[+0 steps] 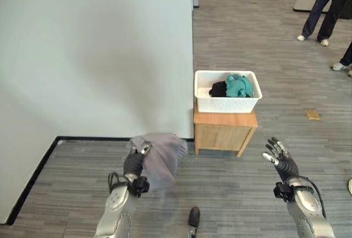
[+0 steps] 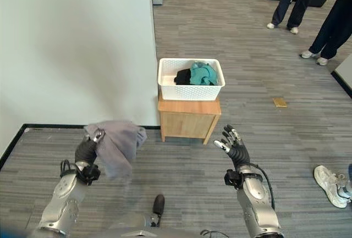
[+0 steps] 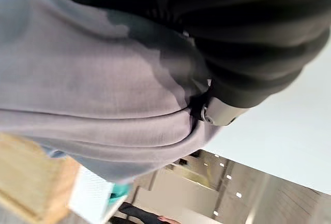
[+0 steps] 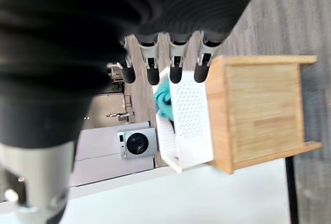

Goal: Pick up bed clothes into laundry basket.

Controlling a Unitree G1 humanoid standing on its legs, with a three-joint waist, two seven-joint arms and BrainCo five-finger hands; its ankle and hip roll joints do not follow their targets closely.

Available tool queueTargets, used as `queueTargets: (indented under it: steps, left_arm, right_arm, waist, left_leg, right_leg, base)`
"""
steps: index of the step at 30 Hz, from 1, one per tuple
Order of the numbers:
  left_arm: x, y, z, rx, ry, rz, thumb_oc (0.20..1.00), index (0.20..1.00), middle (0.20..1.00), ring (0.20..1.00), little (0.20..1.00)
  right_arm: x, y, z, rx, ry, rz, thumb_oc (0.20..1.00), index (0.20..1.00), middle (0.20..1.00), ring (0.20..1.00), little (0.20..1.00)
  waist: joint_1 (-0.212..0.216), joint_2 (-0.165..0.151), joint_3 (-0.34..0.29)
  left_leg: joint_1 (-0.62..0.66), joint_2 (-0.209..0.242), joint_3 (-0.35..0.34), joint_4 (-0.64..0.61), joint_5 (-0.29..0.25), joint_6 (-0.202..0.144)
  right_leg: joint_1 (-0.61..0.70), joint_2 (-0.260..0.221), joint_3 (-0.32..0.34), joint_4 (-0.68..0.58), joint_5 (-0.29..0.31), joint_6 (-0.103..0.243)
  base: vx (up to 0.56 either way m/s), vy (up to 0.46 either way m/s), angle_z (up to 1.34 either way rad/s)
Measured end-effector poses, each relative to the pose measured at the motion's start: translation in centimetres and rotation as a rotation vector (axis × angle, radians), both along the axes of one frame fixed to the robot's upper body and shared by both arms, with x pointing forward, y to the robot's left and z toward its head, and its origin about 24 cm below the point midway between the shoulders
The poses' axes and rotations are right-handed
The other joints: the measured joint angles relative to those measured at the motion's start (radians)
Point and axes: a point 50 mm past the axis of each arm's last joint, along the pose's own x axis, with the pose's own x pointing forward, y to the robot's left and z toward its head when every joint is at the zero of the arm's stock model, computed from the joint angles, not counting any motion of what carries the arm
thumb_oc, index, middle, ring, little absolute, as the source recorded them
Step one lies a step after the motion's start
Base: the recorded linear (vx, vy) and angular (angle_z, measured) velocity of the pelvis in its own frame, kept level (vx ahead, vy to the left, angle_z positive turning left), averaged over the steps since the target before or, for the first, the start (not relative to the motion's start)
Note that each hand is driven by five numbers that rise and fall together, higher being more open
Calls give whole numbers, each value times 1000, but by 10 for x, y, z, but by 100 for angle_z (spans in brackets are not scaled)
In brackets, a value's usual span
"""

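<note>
A white wall (image 1: pixel 93 56) fills the robot's left side. Beside its corner a wooden stand (image 1: pixel 224 132) carries the white basket (image 1: pixel 226 104), with teal and black clothes (image 1: pixel 234 86) inside. The left hand (image 1: pixel 134 162) grips a grey cloth (image 1: pixel 162 158), held up above the floor. The right hand (image 1: pixel 279 158) hovers with fingers spread, holding nothing.

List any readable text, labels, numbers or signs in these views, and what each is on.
None readable.
White laundry basket: plain, no label visible.
Wooden stand: plain.
Grey cloth in the left hand: no tag or print visible.
Yellow patch on the floor: too small to tell if it carries print.
Right hand: open, nothing printed.
</note>
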Motion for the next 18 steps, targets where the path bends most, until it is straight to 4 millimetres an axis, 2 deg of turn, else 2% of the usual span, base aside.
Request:
queueTargets:
  steps: [1,2,3,4,5,6,7,8,9,10,11,12,13,14,15,16,17,18]
  left_arm:
    - [1,2,2,2,-7,8,200,200,200,200,200]
    - [2,2,2,2,-8,12,200,200,200,200,200]
    - [3,1,1,3,-5,7,200,200,200,200,200]
    - [2,-1,1,5,-2,-6,200,200,200,200,200]
    - [6,-3,4,10,-16,-16,200,200,200,200,200]
    - [7,-4,4,24,-9,-32,200,200,200,200,200]
    - [6,-3,3,31,-4,-34,200,200,200,200,200]
    - [3,2,1,38,7,-22,200,200,200,200,200]
    - [-1,5,-1,42,21,-7,200,200,200,200,200]
    - [-4,9,-3,44,32,17,200,200,200,200,200]
    - [-4,12,-3,52,35,22,200,200,200,200,200]
    - [-6,18,-3,66,41,40,200,200,200,200,200]
    - [-9,25,-3,74,46,64,200,200,200,200,200]
    - [-11,33,-2,85,48,94,200,200,200,200,200]
    - [-12,36,-1,96,50,95,200,200,200,200,200]
    - [-14,39,-2,100,53,105,200,200,200,200,200]
    - [-20,43,-3,99,62,125,200,200,200,200,200]
    - [-21,36,-8,77,73,116,200,200,200,200,200]
  right_arm:
    - [5,4,3,3,-15,16,1000,1000,1000,1000,1000]
    - [11,7,8,-5,-36,40,1000,1000,1000,1000,1000]
    - [15,12,11,-8,-51,60,1000,1000,1000,1000,1000]
    - [9,14,7,0,-34,65,1000,1000,1000,1000,1000]
    - [6,14,8,1,-37,65,1000,1000,1000,1000,1000]
    - [4,13,7,-2,-31,60,1000,1000,1000,1000,1000]
    - [4,11,8,-4,-34,55,1000,1000,1000,1000,1000]
    - [7,11,11,-6,-47,54,1000,1000,1000,1000,1000]
    - [9,12,13,-5,-58,56,1000,1000,1000,1000,1000]
    - [13,13,16,1,-76,55,1000,1000,1000,1000,1000]
    - [15,14,17,2,-80,60,1000,1000,1000,1000,1000]
    - [18,16,15,4,-71,66,1000,1000,1000,1000,1000]
    - [22,19,18,14,-83,68,1000,1000,1000,1000,1000]
    - [20,21,16,25,-79,64,1000,1000,1000,1000,1000]
    - [18,21,14,30,-71,61,1000,1000,1000,1000,1000]
    - [17,22,11,33,-58,63,1000,1000,1000,1000,1000]
    - [15,22,9,33,-50,66,1000,1000,1000,1000,1000]
    - [15,16,10,21,-51,50,1000,1000,1000,1000,1000]
  waist:
    - [15,7,-1]
    - [24,36,17]
    - [11,56,28]
    - [-11,61,23]
    - [-29,54,46]
    - [-58,63,49]
    - [-59,79,56]
    - [-34,71,51]
    - [-12,80,51]
    - [6,99,52]
    - [20,102,50]
    - [27,96,48]
    - [29,87,50]
    - [21,60,47]
    - [20,32,33]
    - [22,6,20]
    - [22,-16,1]
    - [14,-4,-2]
  left_leg:
    - [10,3,12,0,-14,2]
    - [33,17,26,-1,-20,6]
    - [56,22,10,-7,-18,3]
    - [80,16,-18,-16,-26,9]
    - [88,-2,-82,17,-40,12]
    - [81,1,-107,27,-45,9]
    - [84,17,-97,22,-33,-2]
    - [88,18,-73,18,-36,-2]
    - [85,11,-52,19,-52,-4]
    - [72,26,-56,44,-80,-1]
    - [62,32,-47,55,-84,-27]
    - [61,33,-37,51,-95,-47]
    - [60,44,-32,59,-101,-55]
    - [67,60,-41,65,-115,-70]
    - [71,70,-37,58,-120,-85]
    - [84,82,-31,43,-120,-106]
    - [85,108,-28,30,-113,-137]
    - [84,151,-38,35,-119,-142]
  right_leg:
    - [-29,-4,8,76,3,3]
    - [-121,-8,7,288,11,21]
    - [-214,-35,-16,500,43,47]
    - [-254,-57,-19,565,30,65]
    - [-342,-45,77,706,45,61]
    - [-377,-40,108,722,45,58]
    - [-378,-82,96,643,47,56]
    - [-393,-144,100,594,59,53]
    - [-393,-214,63,524,75,23]
    - [-376,-301,33,384,107,21]
    - [-372,-343,23,314,142,46]
    - [-325,-380,-23,131,195,102]
    - [-275,-375,-1,-31,231,144]
    - [-227,-349,46,-91,284,166]
    - [-215,-338,32,-89,298,155]
    - [-209,-323,-9,-87,312,150]
    - [-182,-266,-24,-115,330,143]
    - [-168,-230,-37,-121,341,142]
  base:
    - [87,85,-57]
    - [3,31,-37]
    - [-5,-33,24]
    - [40,-78,93]
    - [95,-145,139]
    - [127,-183,139]
    - [87,-141,77]
    - [85,-226,9]
    - [195,-411,-38]
    - [273,-539,-25]
    - [294,-545,-22]
    - [183,-347,-23]
    - [166,-348,-15]
    - [155,-331,-8]
    - [166,-387,-6]
    - [129,-381,-28]
    - [112,-380,-18]
    - [61,-260,-7]
